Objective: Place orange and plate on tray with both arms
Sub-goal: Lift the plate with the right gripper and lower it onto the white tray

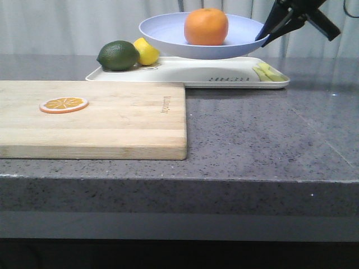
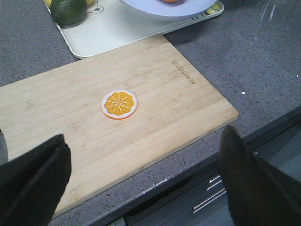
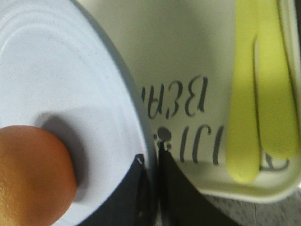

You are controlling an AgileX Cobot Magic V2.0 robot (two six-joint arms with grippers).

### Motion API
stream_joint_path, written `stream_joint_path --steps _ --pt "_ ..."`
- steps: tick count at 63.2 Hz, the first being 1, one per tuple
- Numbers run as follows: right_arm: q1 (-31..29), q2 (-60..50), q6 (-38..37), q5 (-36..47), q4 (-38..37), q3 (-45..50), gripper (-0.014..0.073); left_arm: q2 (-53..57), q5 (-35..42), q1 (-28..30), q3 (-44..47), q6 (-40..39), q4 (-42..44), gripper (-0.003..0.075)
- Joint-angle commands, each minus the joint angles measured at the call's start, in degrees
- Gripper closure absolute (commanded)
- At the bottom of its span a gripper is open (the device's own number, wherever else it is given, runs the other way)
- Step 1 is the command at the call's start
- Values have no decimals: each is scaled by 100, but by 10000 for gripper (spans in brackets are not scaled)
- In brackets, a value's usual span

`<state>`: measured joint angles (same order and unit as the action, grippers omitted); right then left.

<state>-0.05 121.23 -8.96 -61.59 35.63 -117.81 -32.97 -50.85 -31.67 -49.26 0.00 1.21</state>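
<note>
the right gripper (image 1: 263,38) pinches the rim of the plate (image 1: 168,28) carrying the orange (image 1: 206,26) above the tray (image 1: 185,73); lower it level and slowly, left gripper (image 2: 141,181) released.

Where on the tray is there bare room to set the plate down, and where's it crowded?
The bare stretch of the tray is its middle, between the lemon and the yellow-green strips, right under the plate held by the right claw. The left end is crowded by the avocado and lemon; the right end holds the strips.
</note>
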Motion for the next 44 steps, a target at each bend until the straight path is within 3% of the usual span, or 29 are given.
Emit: stream_joint_path --steps 1,16,34,44 --pt "9 101 -336 157 304 -798 711 -18 437 6 -134 -52 -34 99" --pt "47 918 -763 63 304 -1852 711 -18 437 6 -134 -52 -34 99" --pt "46 1038 -763 -35 32 -1904 704 -18 437 6 -134 -52 -34 99" --pt "46 1038 -763 -211 -97 -1904 623 -18 437 6 -134 -52 -34 99"
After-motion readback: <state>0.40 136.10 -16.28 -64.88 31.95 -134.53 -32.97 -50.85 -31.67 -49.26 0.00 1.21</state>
